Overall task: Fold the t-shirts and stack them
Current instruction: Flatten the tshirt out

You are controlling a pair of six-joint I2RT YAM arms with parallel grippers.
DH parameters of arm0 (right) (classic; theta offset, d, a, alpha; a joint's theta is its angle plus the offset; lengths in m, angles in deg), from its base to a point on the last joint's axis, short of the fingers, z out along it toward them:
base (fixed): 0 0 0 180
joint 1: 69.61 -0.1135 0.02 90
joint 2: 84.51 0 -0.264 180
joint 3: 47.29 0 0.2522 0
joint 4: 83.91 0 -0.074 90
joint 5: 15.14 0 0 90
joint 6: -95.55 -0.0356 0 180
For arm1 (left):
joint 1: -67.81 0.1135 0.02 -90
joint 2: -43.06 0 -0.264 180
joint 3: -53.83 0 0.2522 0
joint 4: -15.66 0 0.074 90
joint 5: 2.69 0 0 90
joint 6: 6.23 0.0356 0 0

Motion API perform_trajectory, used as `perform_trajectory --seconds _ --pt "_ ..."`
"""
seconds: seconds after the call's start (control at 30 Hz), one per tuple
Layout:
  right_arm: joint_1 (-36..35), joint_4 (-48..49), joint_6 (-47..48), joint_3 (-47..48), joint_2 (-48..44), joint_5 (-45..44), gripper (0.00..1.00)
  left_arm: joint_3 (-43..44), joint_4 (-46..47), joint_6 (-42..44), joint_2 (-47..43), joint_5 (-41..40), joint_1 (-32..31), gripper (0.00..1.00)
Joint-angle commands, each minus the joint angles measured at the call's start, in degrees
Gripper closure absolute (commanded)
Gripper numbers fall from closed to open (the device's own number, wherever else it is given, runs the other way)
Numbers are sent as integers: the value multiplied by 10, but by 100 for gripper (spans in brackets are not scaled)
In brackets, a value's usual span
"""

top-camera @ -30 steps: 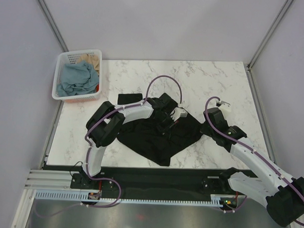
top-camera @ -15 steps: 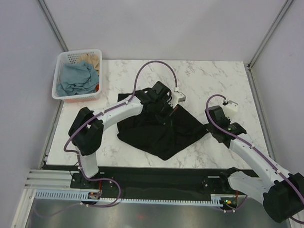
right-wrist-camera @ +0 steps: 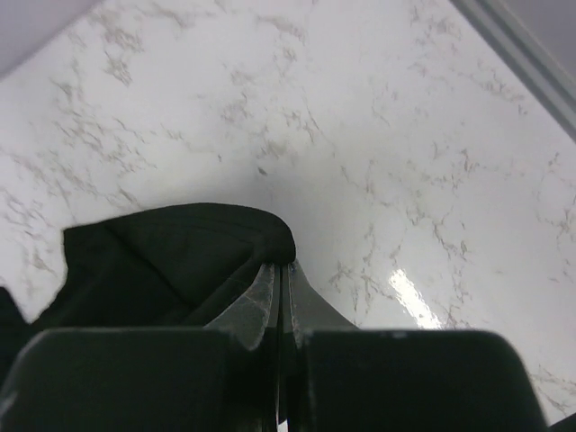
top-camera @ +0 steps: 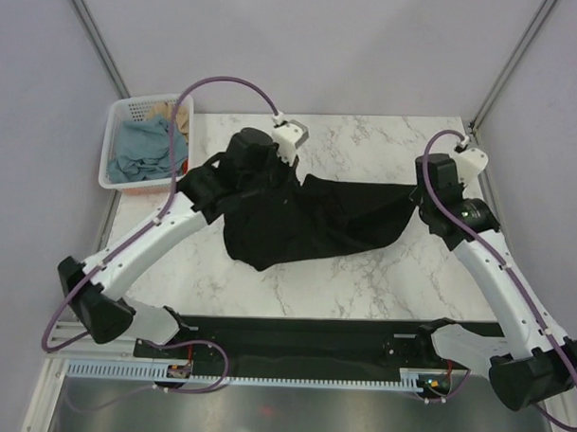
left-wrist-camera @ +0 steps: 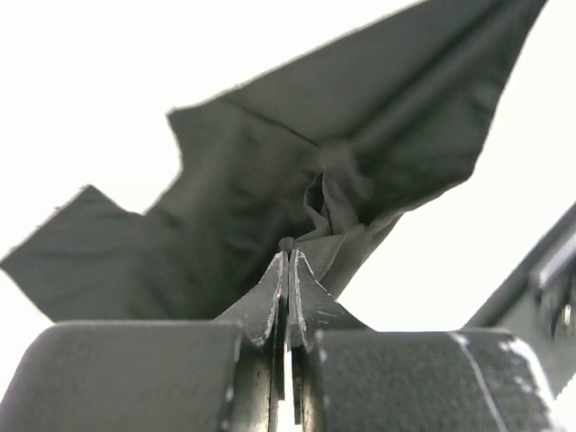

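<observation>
- Both arms have swung up and apart since a second ago. They have drawn the black t-shirt (top-camera: 307, 217) out of its crumpled diamond at mid-worktop into a long span toward the far side.
- Left claw (left-wrist-camera: 288, 259): closed to a hairline on a bunched pinch of black cloth. The rest hangs off it, with a flap standing out to one side.
- Right claw (right-wrist-camera: 281, 270): likewise pressed shut, on a rolled edge of the same shirt, above bare marble.
- From above, the shirt runs from just beside the white basket (top-camera: 116, 180) across to the right arm. Its slack bulges toward the near side, left of centre. Whether that bulge rests on the worktop (top-camera: 362, 275) or hangs just clear of it, I cannot tell.
- Judged step: spreading the shirt flat before the first fold.
- To do it well, keep both pinches firm and the top edge just taut. Then lower the two ends together so the slack lands in front rather than tucking under.
- The left grip holds a wad rather than a clean hem, so that corner will likely need re-pinching once the shirt is down.
- The left arm is close to the basket, so ease toward the centre before laying down.
- Blue t-shirt (top-camera: 139, 149) and tan t-shirt (top-camera: 169, 112) wait in the basket, so most of the task remains.
</observation>
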Motion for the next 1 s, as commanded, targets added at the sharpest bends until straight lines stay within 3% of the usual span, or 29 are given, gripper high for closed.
perform_trajectory --seconds 0.0,0.13,0.33,0.5,0.57,0.77,0.97 --pt "15 -43 26 107 1 -30 100 77 17 -38 -98 -124 1 98" --pt "16 -86 35 252 -3 -39 100 158 18 -69 -158 -174 0 98" --pt "16 -131 42 400 -71 -21 100 242 18 -136 -258 -151 -1 98" --pt "16 -85 44 416 -167 22 100 282 19 -136 -274 -25 0 98" --pt "16 -63 49 401 -192 31 100 293 20 -164 -277 -11 0 98" --pt "16 -64 103 413 -143 13 100 288 19 -120 -267 -67 0 98" --pt "16 -1 152 378 -66 -23 100 263 22 -16 -175 -169 0 98"
